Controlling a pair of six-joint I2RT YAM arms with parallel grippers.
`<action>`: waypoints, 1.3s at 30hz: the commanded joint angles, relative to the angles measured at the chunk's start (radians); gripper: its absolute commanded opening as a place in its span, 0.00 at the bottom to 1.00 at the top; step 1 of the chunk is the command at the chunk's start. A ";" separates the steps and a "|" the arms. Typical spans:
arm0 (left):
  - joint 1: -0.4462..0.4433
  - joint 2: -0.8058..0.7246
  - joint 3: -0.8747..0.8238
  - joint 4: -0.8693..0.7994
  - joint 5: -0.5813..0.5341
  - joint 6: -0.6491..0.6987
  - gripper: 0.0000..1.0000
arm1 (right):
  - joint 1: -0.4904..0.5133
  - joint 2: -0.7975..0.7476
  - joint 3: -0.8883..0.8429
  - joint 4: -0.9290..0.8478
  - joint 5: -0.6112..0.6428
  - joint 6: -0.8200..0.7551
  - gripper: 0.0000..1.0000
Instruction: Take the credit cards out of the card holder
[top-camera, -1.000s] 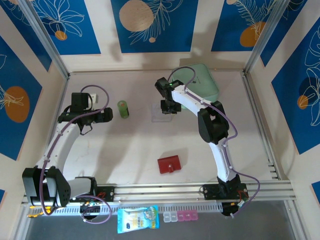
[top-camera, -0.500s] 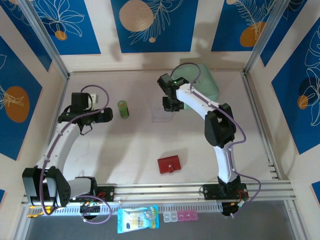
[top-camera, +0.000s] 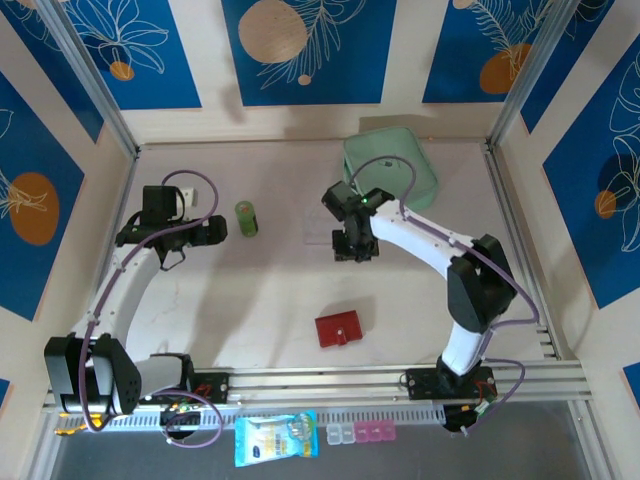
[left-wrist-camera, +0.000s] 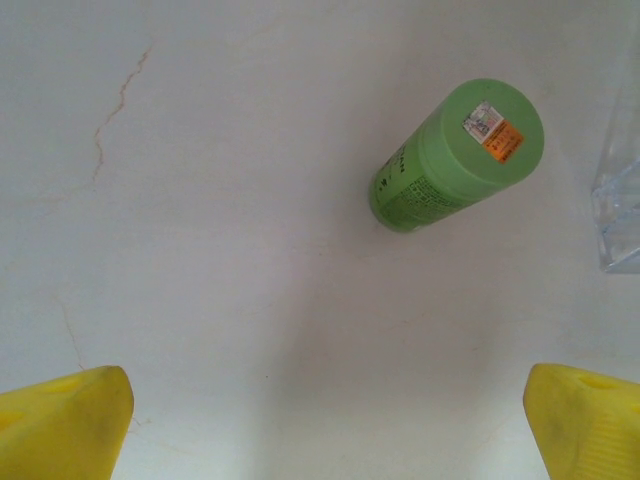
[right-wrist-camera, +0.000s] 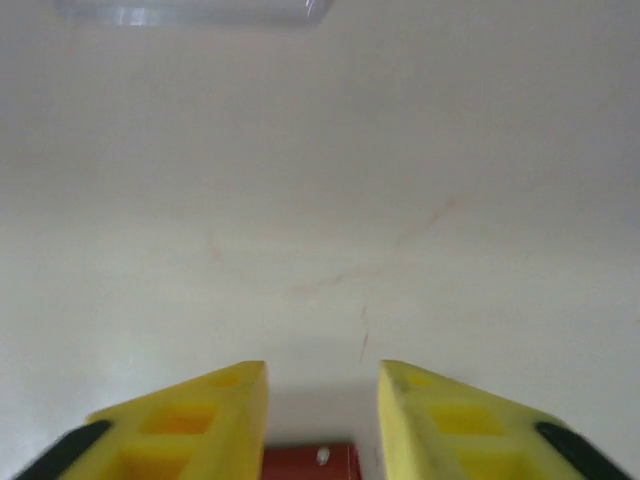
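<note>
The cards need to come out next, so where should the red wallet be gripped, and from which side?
Probably from straight above, pinching the wallet across its narrower span, at the two long edges: it lies flat and thin on the table, with no raised side. The right end effector is nearer.

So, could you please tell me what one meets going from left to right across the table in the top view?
left hand → green bottle → red card holder → mint-green pouch
</note>
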 joint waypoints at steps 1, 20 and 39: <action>0.005 -0.030 -0.011 -0.001 0.029 -0.003 1.00 | 0.078 -0.089 -0.082 0.001 -0.078 0.166 0.49; 0.000 -0.095 -0.026 0.021 0.092 -0.025 1.00 | 0.204 -0.261 -0.508 0.223 -0.248 1.222 0.99; -0.013 -0.087 -0.028 0.030 0.118 -0.037 1.00 | 0.248 -0.131 -0.556 0.428 -0.261 1.337 1.00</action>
